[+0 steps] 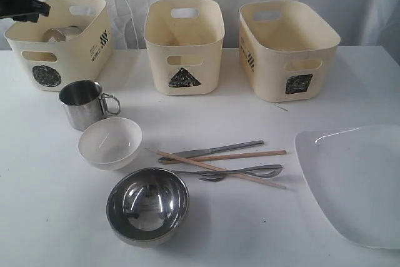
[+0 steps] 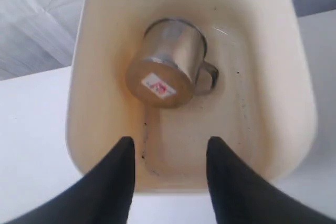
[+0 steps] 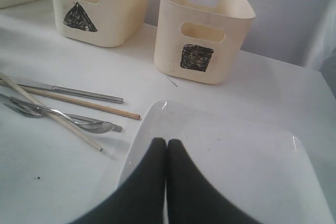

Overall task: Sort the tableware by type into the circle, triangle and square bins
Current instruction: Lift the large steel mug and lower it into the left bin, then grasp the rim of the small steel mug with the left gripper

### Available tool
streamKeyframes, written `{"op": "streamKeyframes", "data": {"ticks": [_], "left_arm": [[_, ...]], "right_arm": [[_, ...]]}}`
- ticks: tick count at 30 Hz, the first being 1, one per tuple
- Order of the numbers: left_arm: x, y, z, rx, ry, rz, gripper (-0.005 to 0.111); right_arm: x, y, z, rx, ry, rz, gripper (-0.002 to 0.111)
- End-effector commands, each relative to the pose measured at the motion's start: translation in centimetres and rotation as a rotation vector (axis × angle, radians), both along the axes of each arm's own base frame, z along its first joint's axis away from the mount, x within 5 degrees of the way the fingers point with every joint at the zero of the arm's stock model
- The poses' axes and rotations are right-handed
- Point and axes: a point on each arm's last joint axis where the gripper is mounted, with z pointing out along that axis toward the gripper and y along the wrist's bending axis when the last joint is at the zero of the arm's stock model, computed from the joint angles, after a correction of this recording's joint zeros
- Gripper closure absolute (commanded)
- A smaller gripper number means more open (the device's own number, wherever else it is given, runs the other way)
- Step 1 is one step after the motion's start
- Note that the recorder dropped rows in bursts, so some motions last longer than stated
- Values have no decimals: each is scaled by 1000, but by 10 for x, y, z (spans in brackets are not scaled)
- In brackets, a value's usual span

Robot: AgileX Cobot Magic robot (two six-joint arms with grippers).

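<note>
My left gripper [image 2: 170, 140] hangs open and empty over the circle bin [image 1: 80, 54]. One steel mug [image 2: 170, 72] lies on its side on that bin's floor. The other steel mug [image 1: 84, 103] stands on the table in front of the bin, beside the white bowl [image 1: 110, 142] and the steel bowl [image 1: 147, 204]. Knife [image 1: 212, 151], fork and spoon [image 1: 244, 171] lie mid-table with two crossed chopsticks [image 1: 231, 155]. My right gripper [image 3: 167, 141] is shut with nothing in it, above the near edge of the large white plate [image 3: 236, 161].
The triangle bin [image 1: 184, 45] and the square bin [image 1: 287, 48] stand along the back, in front of a white curtain. The plate [image 1: 356, 179] reaches the exterior view's right edge. My left gripper [image 1: 25, 4] shows at the top left of the exterior view.
</note>
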Motion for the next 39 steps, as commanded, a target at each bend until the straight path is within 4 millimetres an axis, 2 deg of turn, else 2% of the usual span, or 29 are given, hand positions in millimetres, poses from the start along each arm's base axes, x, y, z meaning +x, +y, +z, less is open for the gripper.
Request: {"op": "streamKeyframes", "data": {"ticks": [1, 9, 13, 19, 25, 39], "left_arm": [[-31, -10, 18, -45, 92, -102, 59], [-81, -17, -11, -99, 287, -157, 59], [-93, -17, -22, -108, 309, -147, 57], [-94, -25, -30, -212, 284, -169, 47], [-86, -28, -36, -215, 246, -168, 46], [-59, -29, -108, -273, 362, -132, 46]], "right_arm": [[0, 0, -1, 7, -8, 2, 108], [0, 0, -1, 7, -8, 2, 108], [0, 0, -1, 7, -8, 2, 108], [0, 0, -1, 7, -8, 2, 108], [0, 0, -1, 7, -8, 2, 108], [0, 0, -1, 7, -8, 2, 108]]}}
